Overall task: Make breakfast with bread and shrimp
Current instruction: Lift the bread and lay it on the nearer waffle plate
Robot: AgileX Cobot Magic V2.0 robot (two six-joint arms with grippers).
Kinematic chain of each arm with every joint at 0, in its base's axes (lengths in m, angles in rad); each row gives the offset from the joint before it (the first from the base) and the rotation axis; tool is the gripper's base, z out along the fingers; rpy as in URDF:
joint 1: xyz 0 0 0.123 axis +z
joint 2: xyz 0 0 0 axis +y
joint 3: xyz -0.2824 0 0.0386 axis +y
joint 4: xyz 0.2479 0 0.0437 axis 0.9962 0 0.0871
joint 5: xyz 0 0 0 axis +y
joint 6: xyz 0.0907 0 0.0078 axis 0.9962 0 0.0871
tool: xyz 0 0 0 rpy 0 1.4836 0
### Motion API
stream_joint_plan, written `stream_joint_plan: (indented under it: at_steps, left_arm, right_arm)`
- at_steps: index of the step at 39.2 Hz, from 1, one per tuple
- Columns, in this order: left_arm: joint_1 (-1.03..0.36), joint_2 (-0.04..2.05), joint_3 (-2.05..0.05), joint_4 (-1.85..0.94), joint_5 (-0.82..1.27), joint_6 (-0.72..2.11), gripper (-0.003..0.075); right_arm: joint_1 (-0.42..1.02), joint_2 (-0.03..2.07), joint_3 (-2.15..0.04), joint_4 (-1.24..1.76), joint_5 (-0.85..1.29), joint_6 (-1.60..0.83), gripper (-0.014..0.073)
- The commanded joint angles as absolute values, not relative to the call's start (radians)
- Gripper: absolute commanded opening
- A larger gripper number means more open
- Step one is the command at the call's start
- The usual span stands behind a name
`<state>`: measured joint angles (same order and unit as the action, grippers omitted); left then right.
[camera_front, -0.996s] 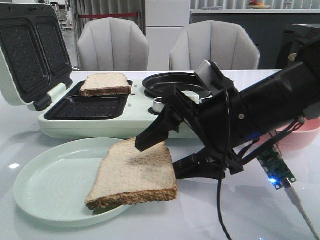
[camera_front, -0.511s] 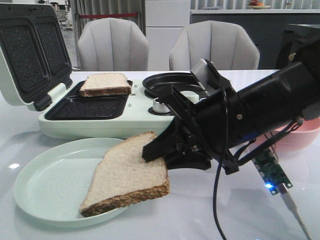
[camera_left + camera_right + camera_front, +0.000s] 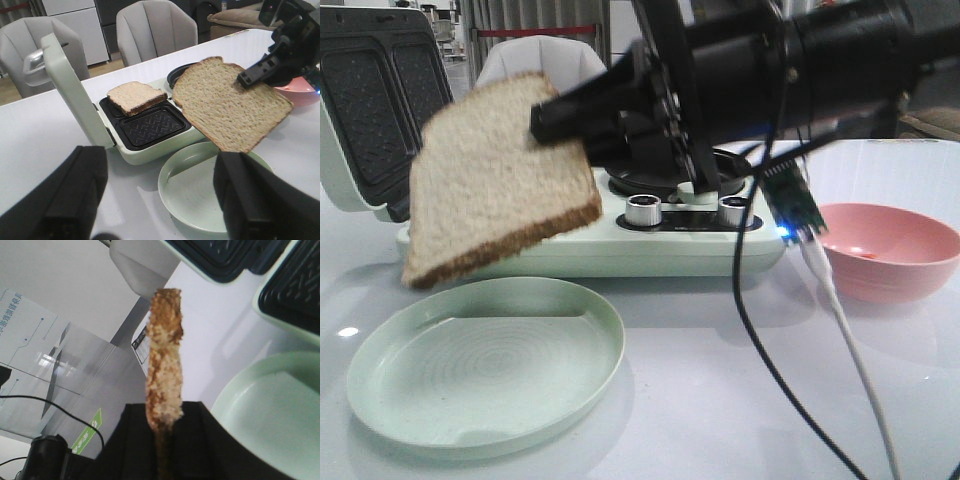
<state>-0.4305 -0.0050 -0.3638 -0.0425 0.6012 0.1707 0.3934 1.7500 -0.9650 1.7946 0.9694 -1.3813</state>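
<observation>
Lighting was bright, even and indoor. The glossy white table (image 3: pixel 700 400) carried soft glare and faint shadows beneath the green plate (image 3: pixel 380 400). The lifted bread slice (image 3: pixel 500 170) was motion-blurred; the left gripper (image 3: pixel 160 200) fingers loomed dark and unfocused

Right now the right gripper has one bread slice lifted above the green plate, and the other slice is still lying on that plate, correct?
Not quite. The right gripper does hold one bread slice in the air above the green plate, but the other slice lies in the rear compartment of the open sandwich maker, not on the plate. The left wrist view shows this.
</observation>
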Motion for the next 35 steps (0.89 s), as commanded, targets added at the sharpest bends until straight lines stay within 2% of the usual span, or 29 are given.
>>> stream_joint_plan:
  at_steps: [1,17,35]
  left_arm:
    - [-0.428,-0.019,-0.391,-0.055,0.522,0.161,0.0513]
    - [-0.428,-0.019,-0.391,-0.055,0.522,0.161,0.0512]
    - [-0.428,-0.019,-0.391,-0.055,0.522,0.161,0.0512]
  right_arm:
    - [0.39,1.731,-1.053,1.904,0.985,-1.38,0.0144]
    - [0.482,1.873,-1.392,1.904,0.591,-1.222,0.0144]
    - [0.494,2.127,-1.617,1.904,0.578,-1.116,0.0144]
